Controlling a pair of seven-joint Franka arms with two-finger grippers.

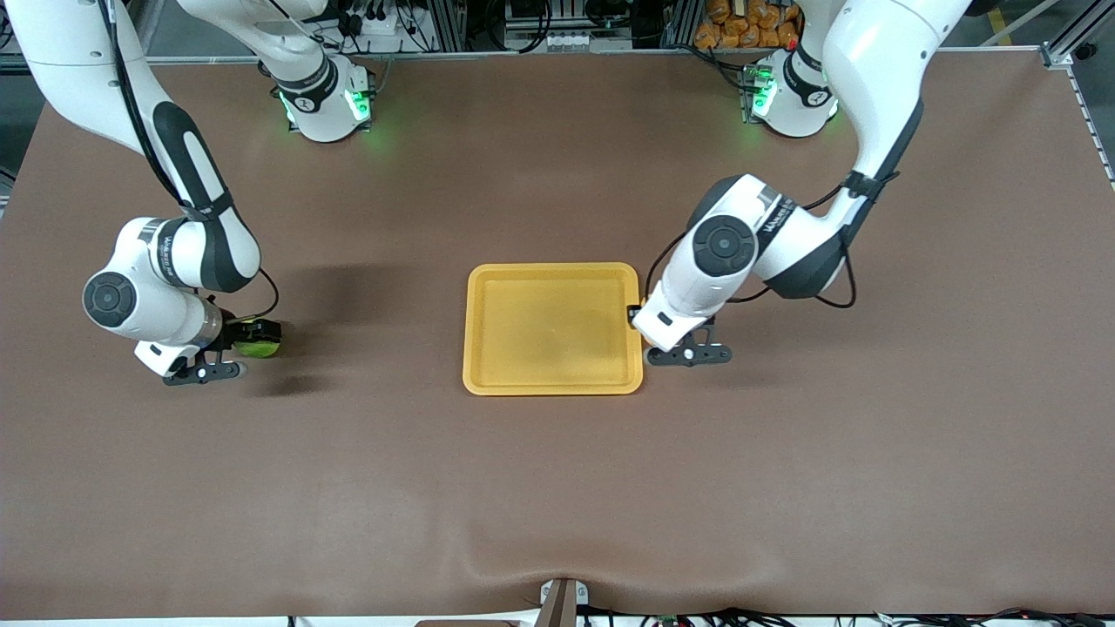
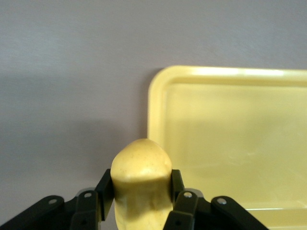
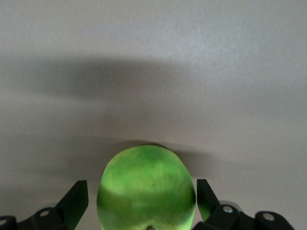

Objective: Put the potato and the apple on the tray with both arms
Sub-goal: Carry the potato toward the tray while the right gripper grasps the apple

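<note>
The yellow-orange potato (image 2: 141, 163) is clamped between the black fingers of my left gripper (image 2: 142, 186), which is shut on it. This gripper (image 1: 638, 312) hangs well above the rim of the yellow tray (image 1: 549, 322) on the side toward the left arm's end, and the potato is hidden under the wrist in the front view. The tray (image 2: 230, 76) holds nothing. The green apple (image 3: 146, 187) rests on the brown table toward the right arm's end. My right gripper (image 3: 142, 196) straddles it, open, with a gap at each finger. In the front view the apple (image 1: 259, 347) peeks out beside that gripper (image 1: 259, 336).
A brown mat covers the table (image 1: 557, 488). Both arm bases (image 1: 327, 104) stand along the edge farthest from the front camera. A small bracket (image 1: 562, 601) sits at the table's nearest edge.
</note>
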